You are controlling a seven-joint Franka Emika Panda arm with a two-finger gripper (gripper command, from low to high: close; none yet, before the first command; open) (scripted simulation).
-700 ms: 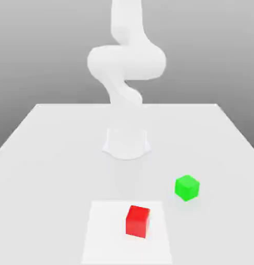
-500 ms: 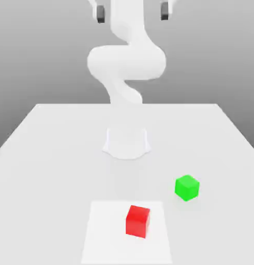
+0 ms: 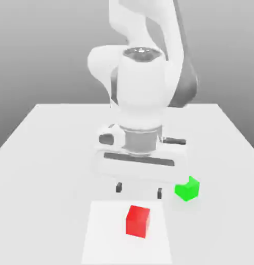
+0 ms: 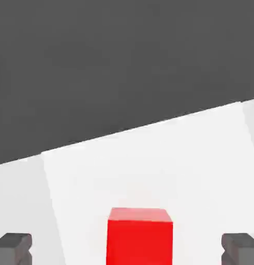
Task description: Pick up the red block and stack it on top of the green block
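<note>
Exterior view, arm: I see the white arm bent forward over the worktop [image 3: 46,155], its wrist and hand housing covering the middle of the scene.
Exterior view, end effector: my end effector [image 3: 139,190] hangs above the worktop with its two dark fingers [image 3: 118,187] spread wide apart, nothing between them.
Exterior view, red block: the red block [image 3: 137,221] sits on a lighter square patch [image 3: 105,233] of the worktop, below and in front of the spread fingers, not touched by them.
Exterior view, green block: the green block [image 3: 188,189] rests on the worktop toward the exterior view's right of the red one, apart from it and off the patch; the hand housing hides its upper left corner.
Hand view, end effector: I see both finger tips [image 4: 13,247] at the lower corners, far apart.
Hand view, red block: the red block [image 4: 140,236] lies between the two fingers, roughly centred, with clear gaps on both sides.
Hand view, patch: the lighter patch [image 4: 149,165] stretches out beyond the block to the worktop's edge, with dark background behind.
</note>
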